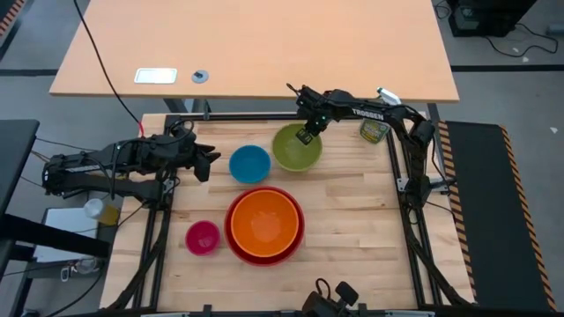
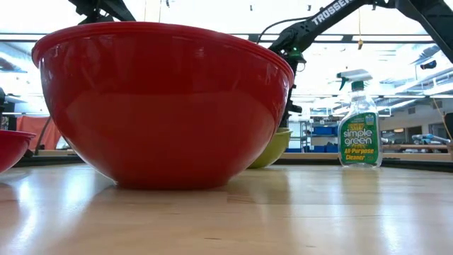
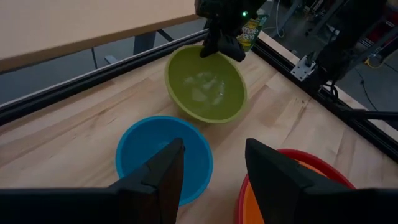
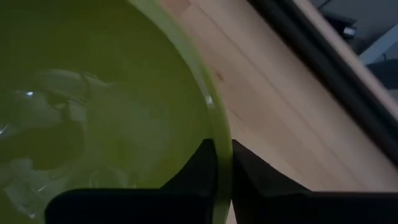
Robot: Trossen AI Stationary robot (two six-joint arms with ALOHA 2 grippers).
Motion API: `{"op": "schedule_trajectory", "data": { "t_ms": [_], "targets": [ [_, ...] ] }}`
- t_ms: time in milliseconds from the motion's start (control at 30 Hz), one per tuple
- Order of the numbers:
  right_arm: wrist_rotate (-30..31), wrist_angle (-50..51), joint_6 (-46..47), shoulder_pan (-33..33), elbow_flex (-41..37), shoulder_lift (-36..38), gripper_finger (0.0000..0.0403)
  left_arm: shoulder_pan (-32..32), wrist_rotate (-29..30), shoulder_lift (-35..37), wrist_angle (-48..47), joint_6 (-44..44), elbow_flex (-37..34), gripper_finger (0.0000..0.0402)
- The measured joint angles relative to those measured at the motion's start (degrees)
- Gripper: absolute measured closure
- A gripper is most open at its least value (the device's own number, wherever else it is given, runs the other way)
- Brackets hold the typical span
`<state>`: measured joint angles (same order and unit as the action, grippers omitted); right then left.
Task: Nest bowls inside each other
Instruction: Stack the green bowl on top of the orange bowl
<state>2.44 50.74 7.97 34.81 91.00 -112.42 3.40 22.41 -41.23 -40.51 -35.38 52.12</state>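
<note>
The right gripper (image 1: 306,135) pinched the far rim of the lime green bowl (image 1: 295,150) at the back of the wooden desk (image 1: 352,220), one of its fingers (image 4: 196,171) inside the wall and the other outside, closed tight on the plastic. In the right wrist view the green rim ran straight down between the two dark tips, and the bowl's base appeared to rest on the desk.

The left gripper (image 1: 211,164) hovered at the left side of the desk, just beside the blue bowl (image 1: 249,164), its fingers (image 3: 163,171) standing moderately apart and holding nothing. The left wrist view looked past them onto the blue bowl, with the green bowl beyond it.

The blue bowl sat just left of the green one, the two close together near the back edge. Nearer the front, the orange bowl (image 1: 263,220) lay nested inside the red bowl (image 1: 240,249), whose rim showed as a thin ring around it. The pink bowl (image 1: 203,237) stood alone just beside the left of that pair.

A clear spray bottle (image 2: 358,127) with a green label stood upright at the back right corner of the desk, beside the right arm's base. From desk height the red bowl filled most of the view, with the green bowl's side showing behind it.
</note>
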Motion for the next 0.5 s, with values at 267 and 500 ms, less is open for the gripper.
{"op": "schedule_trajectory", "data": {
  "t_ms": [267,500],
  "targets": [
    [-1.42,5.05,-3.45,0.04,3.54,0.00,0.0373,0.00,0.02,0.00,0.00,0.04,0.00,0.0228],
    [-3.81,6.98,-3.68,0.02,3.58,0.05,0.0373,0.00,0.02,0.00,-0.02,0.20,0.00,0.0228]
  ]
}}
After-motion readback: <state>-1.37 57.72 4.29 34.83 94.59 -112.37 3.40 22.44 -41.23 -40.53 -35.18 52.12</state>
